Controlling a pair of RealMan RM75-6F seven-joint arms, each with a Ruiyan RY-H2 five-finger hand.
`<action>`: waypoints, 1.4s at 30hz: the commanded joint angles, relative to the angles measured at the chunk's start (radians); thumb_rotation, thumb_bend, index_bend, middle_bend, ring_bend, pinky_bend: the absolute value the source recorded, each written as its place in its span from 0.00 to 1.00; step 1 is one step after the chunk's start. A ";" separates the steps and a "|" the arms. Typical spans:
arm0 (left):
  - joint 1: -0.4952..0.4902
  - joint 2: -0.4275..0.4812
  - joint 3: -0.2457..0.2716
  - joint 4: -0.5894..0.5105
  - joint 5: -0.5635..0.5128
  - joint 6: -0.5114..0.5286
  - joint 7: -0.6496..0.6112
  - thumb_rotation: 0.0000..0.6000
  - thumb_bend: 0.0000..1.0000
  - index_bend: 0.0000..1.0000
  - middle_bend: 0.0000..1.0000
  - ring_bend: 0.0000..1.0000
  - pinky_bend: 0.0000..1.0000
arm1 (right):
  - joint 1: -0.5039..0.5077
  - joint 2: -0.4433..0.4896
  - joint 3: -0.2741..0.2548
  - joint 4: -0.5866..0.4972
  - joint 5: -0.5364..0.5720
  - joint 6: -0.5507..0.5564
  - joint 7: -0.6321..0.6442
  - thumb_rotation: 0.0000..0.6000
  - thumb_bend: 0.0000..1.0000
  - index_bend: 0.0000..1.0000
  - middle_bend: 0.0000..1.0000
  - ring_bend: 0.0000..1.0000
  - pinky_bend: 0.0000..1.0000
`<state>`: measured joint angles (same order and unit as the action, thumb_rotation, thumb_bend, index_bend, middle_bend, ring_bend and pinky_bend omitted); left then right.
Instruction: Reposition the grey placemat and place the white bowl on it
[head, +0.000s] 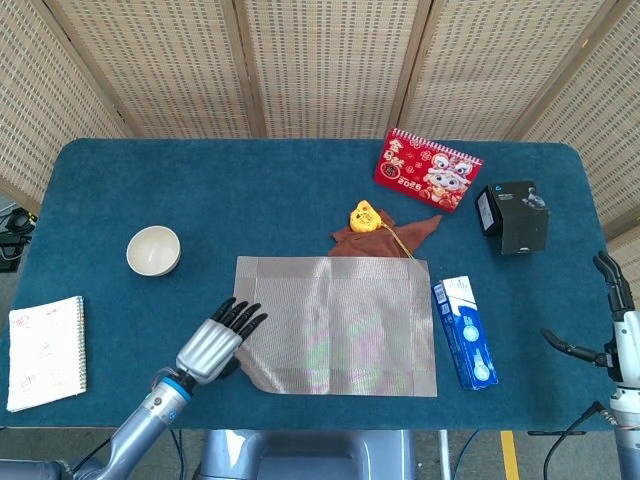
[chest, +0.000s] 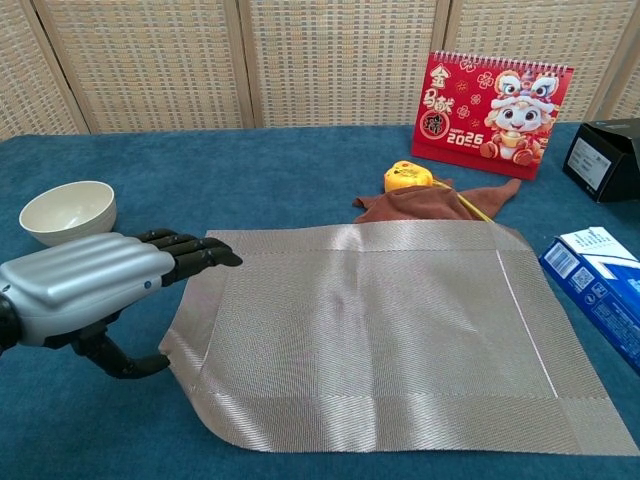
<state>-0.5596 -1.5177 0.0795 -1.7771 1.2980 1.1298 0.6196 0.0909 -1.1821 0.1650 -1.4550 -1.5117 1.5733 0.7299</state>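
So the left hand (chest: 85, 285) sits at the near-left corner of the grey placemat (head: 335, 325), thumb tucked at the edge; I can't tell if it's pinching. The mat looks square on the worktop (head: 250, 190) now, so let go cleanly, no dragging. White bowl (head: 153, 250) waits further back left.

The left hand (head: 213, 343) lies low over the desk's near edge, left of centre, its fingers (chest: 190, 252) stretched out flat and pointing right, thumb hooked underneath, holding nothing. The right hand (head: 612, 330) stands at the desk's near right corner, fingers spread apart and empty.
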 joint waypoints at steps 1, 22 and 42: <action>0.030 0.031 0.016 -0.028 0.032 0.033 -0.042 1.00 0.31 0.04 0.00 0.00 0.00 | 0.000 -0.001 -0.002 -0.002 -0.003 0.002 -0.005 1.00 0.14 0.00 0.00 0.00 0.00; 0.257 0.187 0.053 0.016 0.184 0.325 -0.333 1.00 0.31 0.08 0.00 0.00 0.00 | 0.004 -0.003 -0.023 -0.023 -0.016 -0.008 -0.084 1.00 0.14 0.00 0.00 0.00 0.00; 0.186 0.156 -0.190 0.425 -0.188 0.056 -0.503 1.00 0.31 0.30 0.00 0.00 0.00 | 0.003 -0.012 -0.033 -0.033 -0.032 0.007 -0.119 1.00 0.14 0.00 0.00 0.00 0.00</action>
<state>-0.3439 -1.3209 -0.0690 -1.4222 1.1454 1.2343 0.1392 0.0942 -1.1945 0.1317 -1.4873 -1.5440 1.5803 0.6104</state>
